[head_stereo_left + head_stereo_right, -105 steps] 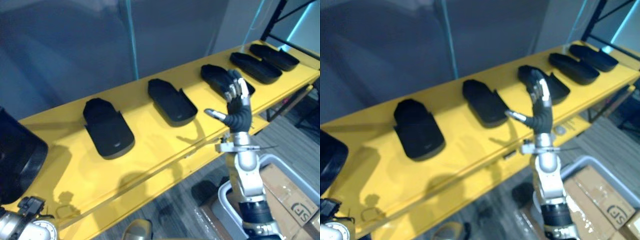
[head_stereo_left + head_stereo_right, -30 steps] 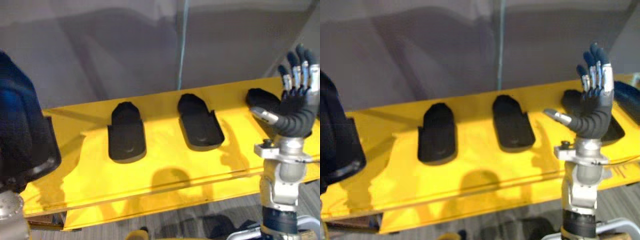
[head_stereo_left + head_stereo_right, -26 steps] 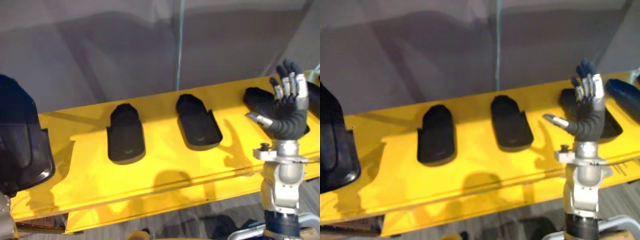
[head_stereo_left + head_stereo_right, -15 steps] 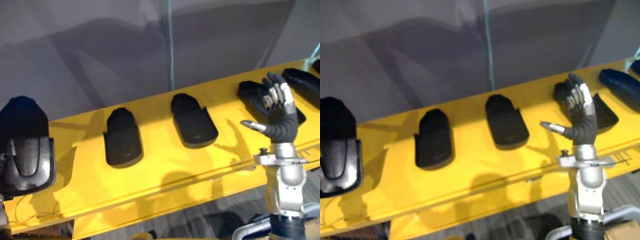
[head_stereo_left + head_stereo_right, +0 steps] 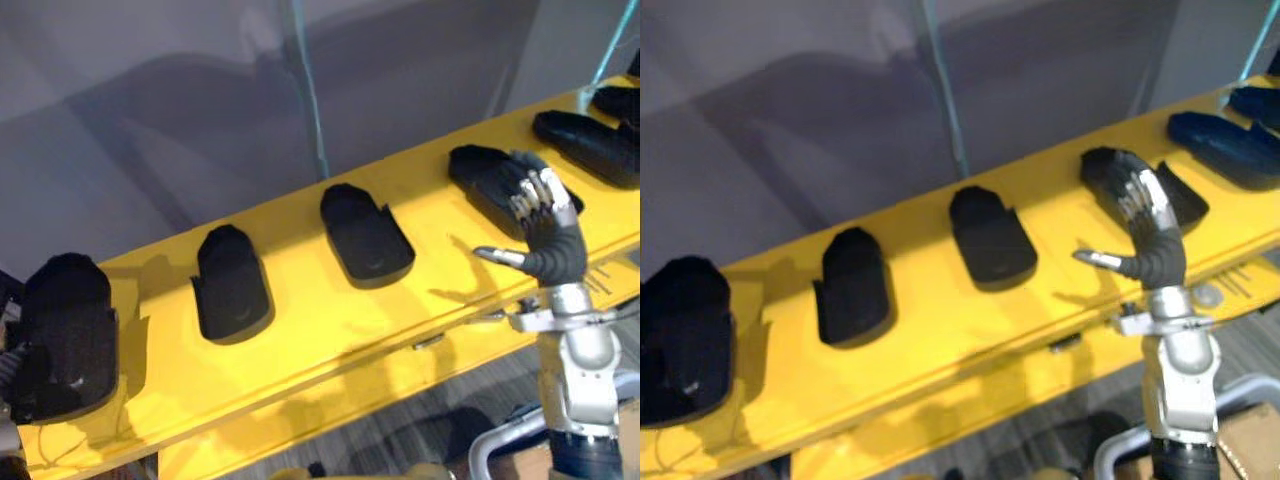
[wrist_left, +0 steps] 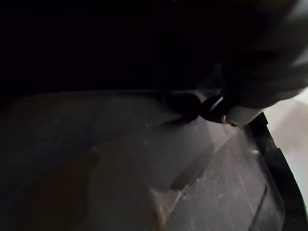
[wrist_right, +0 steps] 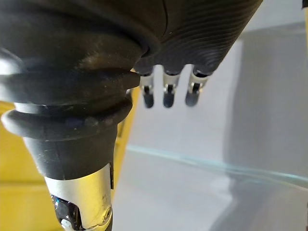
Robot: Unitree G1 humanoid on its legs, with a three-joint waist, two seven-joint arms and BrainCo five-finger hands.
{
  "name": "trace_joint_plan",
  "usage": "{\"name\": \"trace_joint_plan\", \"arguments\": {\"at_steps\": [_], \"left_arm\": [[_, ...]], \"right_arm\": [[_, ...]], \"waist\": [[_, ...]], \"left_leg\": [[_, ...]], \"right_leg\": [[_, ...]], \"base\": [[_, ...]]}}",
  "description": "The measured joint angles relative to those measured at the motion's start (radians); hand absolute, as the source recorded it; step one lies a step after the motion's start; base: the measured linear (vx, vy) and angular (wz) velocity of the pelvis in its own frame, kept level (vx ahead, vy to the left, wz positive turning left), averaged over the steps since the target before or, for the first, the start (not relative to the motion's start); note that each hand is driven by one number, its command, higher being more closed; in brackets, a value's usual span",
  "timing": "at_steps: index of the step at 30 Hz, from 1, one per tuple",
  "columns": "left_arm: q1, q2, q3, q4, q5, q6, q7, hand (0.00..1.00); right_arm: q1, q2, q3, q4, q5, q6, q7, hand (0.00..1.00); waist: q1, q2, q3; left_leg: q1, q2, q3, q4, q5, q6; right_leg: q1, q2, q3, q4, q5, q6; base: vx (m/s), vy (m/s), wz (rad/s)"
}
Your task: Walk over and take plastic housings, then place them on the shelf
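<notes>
- Lowered from close beside the camera a second ago, the leftmost plastic housing (image 5: 65, 340) is now at the left end of the shelf (image 5: 300, 330), still held by the left hand. The camera has swung as well.
- Left eye view: the shelf is a glossy yellow board against a matt grey wall (image 5: 150, 100), with a thin pale green strip (image 5: 308, 100) standing behind it.
- Along the shelf, well apart from one another but for the last two, lie the second housing (image 5: 232, 285), third housing (image 5: 365, 232), fourth housing (image 5: 490, 180), fifth housing (image 5: 585, 135) and sixth housing (image 5: 615, 100).
- Each is a shallow shell of matt black plastic, with a rounded closed end and a wider, squarer end with low raised sides.
- Their long axes run across the shelf, rounded ends toward the back edge and wide ends toward the front edge.
- Right eye view: the right hand (image 5: 1145, 235) is raised before the shelf's front edge and overlaps the fourth housing in the picture. Its fingers are loosely bent, its thumb is out to the side, and it holds nothing.
- Left wrist view: the picture is mostly dark, with a silver part of the left hand (image 6: 238, 114) against smooth black plastic. I cannot tell how its fingers are set.
- Right wrist view: the dark ribbed cover is close up, and the fingers (image 7: 166, 94) hang slack before the grey wall, empty.
</notes>
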Motion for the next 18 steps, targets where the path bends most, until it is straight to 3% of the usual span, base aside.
{"name": "trace_joint_plan", "arguments": {"at_steps": [4,12,14,18], "left_arm": [[0.012,-0.018,0.0,0.012,0.039,0.011,0.0,1.0],[0.026,-0.048,-0.005,0.012,0.033,0.007,0.005,1.0],[0.027,-0.049,-0.005,0.009,0.024,0.007,0.013,1.0],[0.001,-0.051,-0.025,-0.023,-0.005,0.002,0.056,1.0]], "right_arm": [[0.0,-0.004,0.0,-0.039,0.0,0.027,0.02,0.0],[-0.012,-0.036,0.0,-0.079,0.011,0.034,0.032,0.0],[-0.053,-0.037,0.007,-0.104,0.041,0.034,0.074,0.0],[-0.121,-0.054,0.062,-0.111,0.073,0.032,0.142,0.0]], "waist": [[-0.008,0.012,0.012],[-0.027,0.023,0.031],[-0.042,0.027,0.061],[-0.044,0.023,0.09]], "left_leg": [[0.0,-0.005,0.019,0.002,0.001,0.004],[-0.017,-0.021,0.039,0.006,0.001,0.005],[-0.024,-0.028,0.041,0.012,0.002,0.007],[-0.058,-0.034,0.04,0.035,0.001,0.007]], "right_leg": [[-0.02,-0.008,0.02,0.023,-0.007,0.003],[-0.066,-0.032,0.035,0.072,-0.028,0.011],[-0.081,-0.042,0.044,0.094,-0.037,0.016],[-0.11,-0.053,0.04,0.12,-0.044,0.015]], "base": [[-0.01,0.017,-0.09],[0.0,0.009,-0.01],[-0.04,0.014,-0.01],[-0.03,0.0,0.08]]}}
